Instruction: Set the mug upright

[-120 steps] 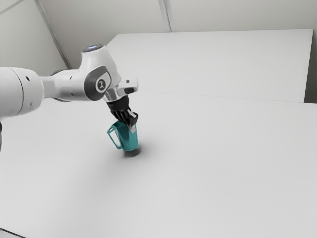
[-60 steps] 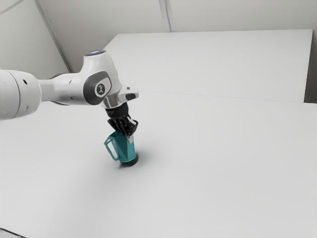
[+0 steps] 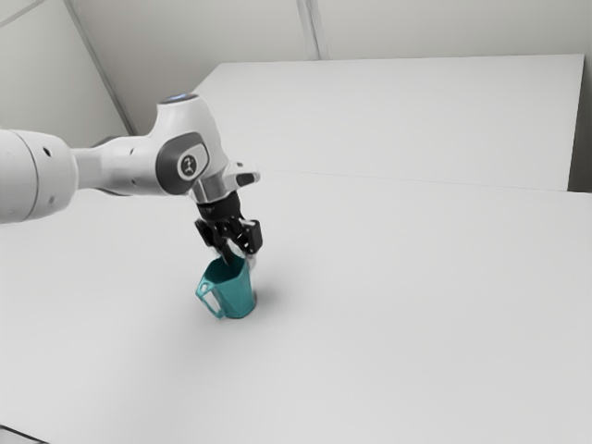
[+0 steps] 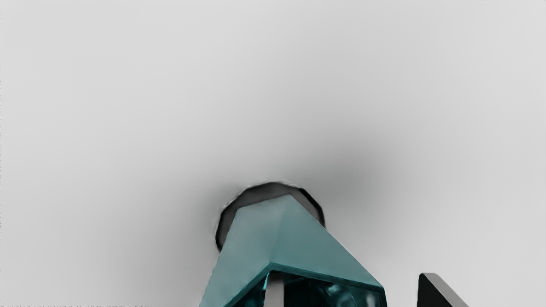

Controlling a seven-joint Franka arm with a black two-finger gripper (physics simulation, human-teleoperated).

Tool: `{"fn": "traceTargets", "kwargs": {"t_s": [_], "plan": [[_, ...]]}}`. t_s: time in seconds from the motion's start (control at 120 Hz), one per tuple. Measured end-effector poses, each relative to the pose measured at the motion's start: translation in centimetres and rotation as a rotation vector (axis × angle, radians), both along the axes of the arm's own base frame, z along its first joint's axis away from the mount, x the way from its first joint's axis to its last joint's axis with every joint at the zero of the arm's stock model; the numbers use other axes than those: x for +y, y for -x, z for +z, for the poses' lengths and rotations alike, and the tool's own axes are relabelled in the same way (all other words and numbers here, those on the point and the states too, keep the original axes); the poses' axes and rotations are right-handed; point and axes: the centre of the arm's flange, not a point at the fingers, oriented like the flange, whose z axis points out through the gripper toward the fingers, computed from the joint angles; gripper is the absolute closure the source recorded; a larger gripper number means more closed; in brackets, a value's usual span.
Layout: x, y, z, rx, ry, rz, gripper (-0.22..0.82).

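The mug point(image 3: 235, 294) is standing on the bench point(image 3: 388, 324), mouth up and foot down, so the righting is looking achieved; lifting the gripper point(image 3: 240, 261) clear of the mug is seeming all that is left. The gripper is hovering at the mug's mouth with its fingers parted wide, gripping nothing: one finger point(image 4: 274, 294) is dipping inside the mug, the other finger point(image 4: 430, 294) is hanging outside, apart from its wall. The mug is showing teal, flat-faceted sides, an angular handle point(image 3: 207, 305) pointing toward the exterior view's left, and a dark patch point(image 4: 273, 189) edging its foot.
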Motion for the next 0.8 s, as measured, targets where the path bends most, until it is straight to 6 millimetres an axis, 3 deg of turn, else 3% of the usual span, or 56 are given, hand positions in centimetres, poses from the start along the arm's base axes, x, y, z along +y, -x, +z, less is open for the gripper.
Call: {"fn": "traceTargets", "kwargs": {"t_s": [0.175,0.408,0.625,0.8], "plan": [[-0.4,-0.6,2.9,-0.054,0.003,0.017,0.14],[-0.7,-2.5,7.7,-0.137,0.003,0.034,0.05],[1.4,-3.9,15.2,-0.23,-0.029,0.018,0.02],[5.2,-4.3,19.5,-0.258,-0.048,0.028,0.01]]}}
